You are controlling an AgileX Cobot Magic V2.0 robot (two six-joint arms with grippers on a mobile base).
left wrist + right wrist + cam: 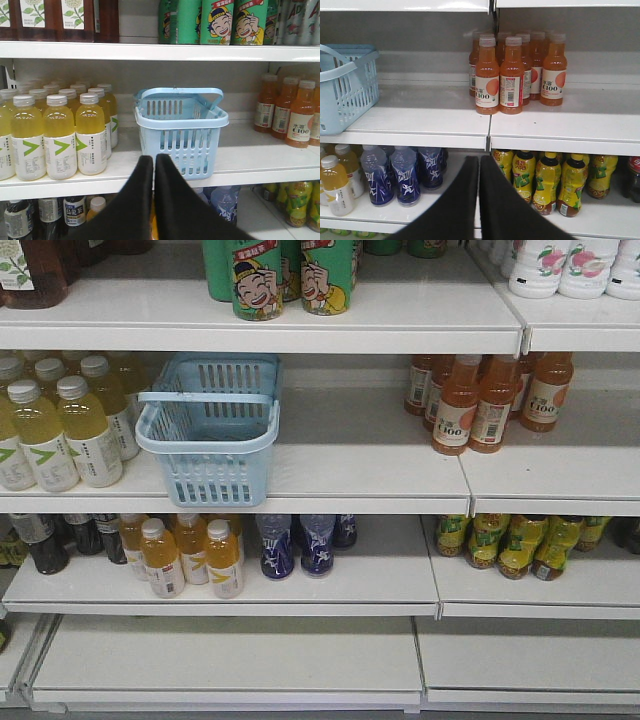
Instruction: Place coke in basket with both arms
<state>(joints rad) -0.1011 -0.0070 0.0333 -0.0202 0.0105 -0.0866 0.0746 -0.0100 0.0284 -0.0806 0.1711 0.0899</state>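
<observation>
The light blue slotted basket [207,446] stands on the middle shelf with its hoop handle [205,397] lying across the top, and nothing shows inside it. In the left wrist view my left gripper [154,158] is shut and holds nothing, its tips low in front of the basket [182,123]. My right gripper [479,159] is also shut and holds nothing, hanging before the shelf edge with the basket [345,95] far to its left. The coke is not plainly in view. A dark bottle with a red band [634,172] is cut off at the right edge. Neither arm appears in the front view.
Yellow drink bottles [65,430] crowd the shelf left of the basket and orange bottles [487,400] stand to its right. Green cans [290,278] sit on the shelf above. Below are blue bottles [300,545], orange-yellow bottles [190,555] and yellow-green tea bottles [515,545].
</observation>
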